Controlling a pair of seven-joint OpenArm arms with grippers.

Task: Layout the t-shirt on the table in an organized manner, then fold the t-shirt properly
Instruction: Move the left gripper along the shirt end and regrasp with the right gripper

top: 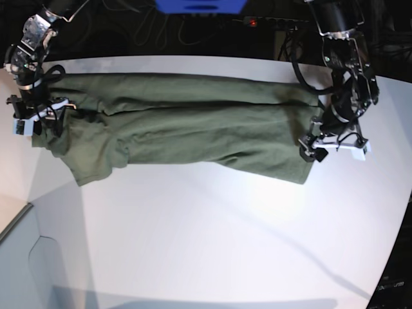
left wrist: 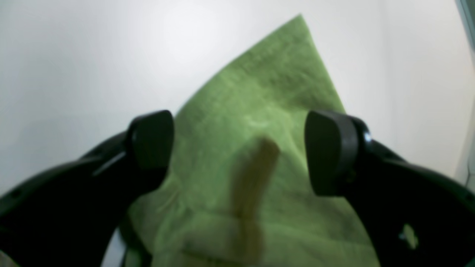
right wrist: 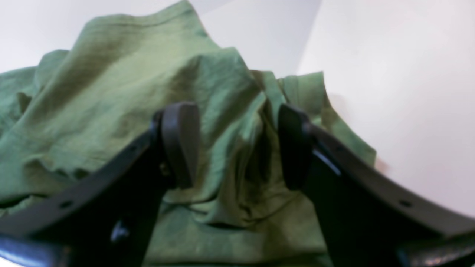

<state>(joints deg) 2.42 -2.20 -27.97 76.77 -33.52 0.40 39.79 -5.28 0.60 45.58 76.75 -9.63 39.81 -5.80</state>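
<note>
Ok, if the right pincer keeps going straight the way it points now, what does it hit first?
Most likely the wrinkled olive-green cotton t-shirt: bunched fabric fills the gap ahead of the open right pincer. Depth is unclear.

No readable text, labels or numbers anywhere.

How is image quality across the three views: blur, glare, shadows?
Left wrist: t-shirt soft and blurred, table blown out white. Right wrist: mildly soft, deep shadow between the folds. Base: sharp, bright glare patch on the table below the shirt, long arm shadows.
</note>
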